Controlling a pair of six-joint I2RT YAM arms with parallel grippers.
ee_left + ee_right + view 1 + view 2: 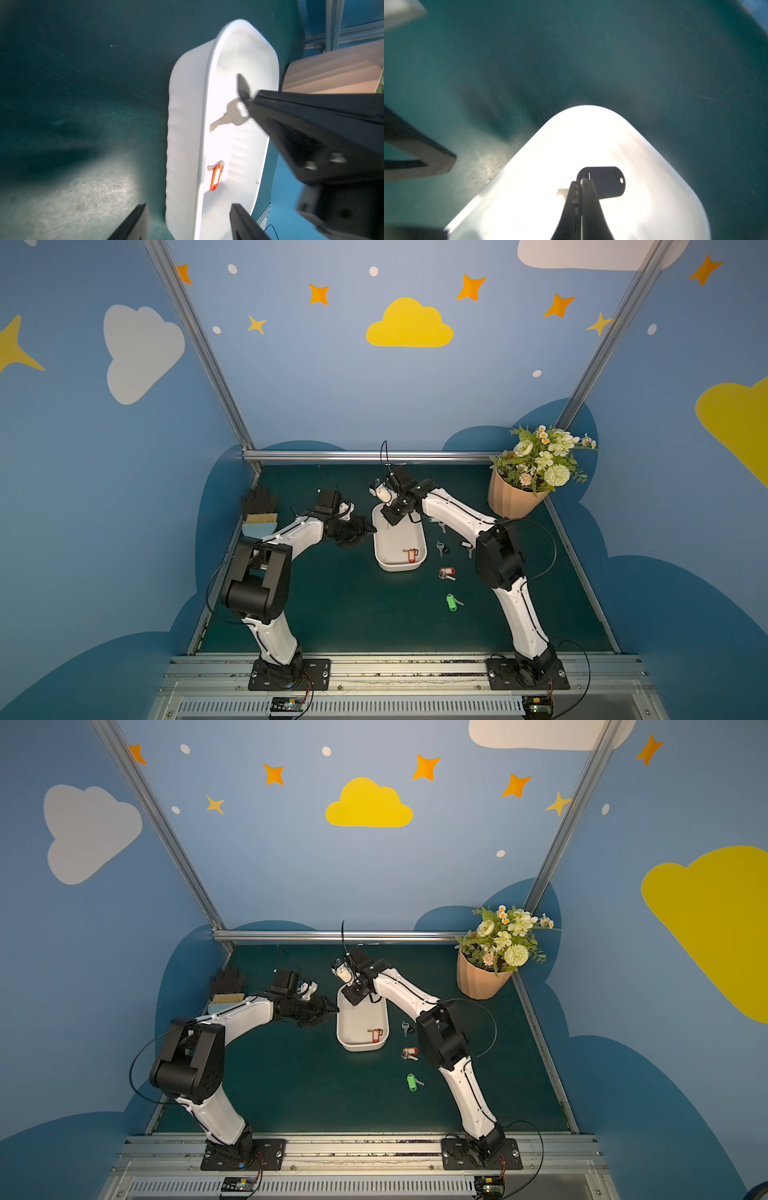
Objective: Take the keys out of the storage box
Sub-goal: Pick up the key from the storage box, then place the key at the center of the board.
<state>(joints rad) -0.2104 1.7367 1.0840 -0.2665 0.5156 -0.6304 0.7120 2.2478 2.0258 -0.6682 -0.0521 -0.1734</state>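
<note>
Though unseen from top, right fingers (589, 207) grip black-tagged key (607, 184); left fingers (243, 222) seemingly released.

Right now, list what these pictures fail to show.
- Right wrist view: the right gripper hides most of the blade of its black-tagged key.
- Both top views: the wrist of the right arm hides that grip and the far end of the box.
- Both top views: that arm covers part of the loose keys; count unsure.
- Left wrist view: the bottom edge cuts off the left gripper; contact with the box unclear.
</note>
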